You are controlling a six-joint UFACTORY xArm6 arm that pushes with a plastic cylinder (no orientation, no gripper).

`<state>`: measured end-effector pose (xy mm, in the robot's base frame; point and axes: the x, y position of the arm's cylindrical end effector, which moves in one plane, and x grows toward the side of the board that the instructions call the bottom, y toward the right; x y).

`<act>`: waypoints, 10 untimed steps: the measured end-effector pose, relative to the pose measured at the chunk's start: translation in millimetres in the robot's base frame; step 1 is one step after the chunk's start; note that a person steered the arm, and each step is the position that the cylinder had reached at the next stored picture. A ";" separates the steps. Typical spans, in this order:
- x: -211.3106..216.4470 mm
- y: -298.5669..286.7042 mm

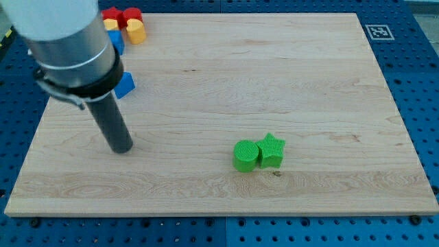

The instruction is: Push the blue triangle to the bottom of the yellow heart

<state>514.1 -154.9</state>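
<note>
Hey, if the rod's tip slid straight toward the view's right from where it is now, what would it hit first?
Probably the green cylinder, which touches the green star. My tip sits at about their height in the view, with bare board between.

Pale matt wooden board (274,82) with visible grain; green cylinder (245,155) and green star (273,150) look ribbed.

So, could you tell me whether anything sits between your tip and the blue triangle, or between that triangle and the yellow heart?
Nothing visible blocks my tip: the blue triangle lies just above it, with only bare board between. Toward the yellow heart at the view's top, another blue block sits beside the path, partly hidden by my arm.
</note>
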 end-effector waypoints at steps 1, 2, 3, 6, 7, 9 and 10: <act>-18.4 -8.4; -27.1 -21.7; -59.0 -23.1; -115.9 -18.9; -103.1 -31.8; -138.1 -37.8; -145.6 -32.0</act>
<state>368.5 -187.0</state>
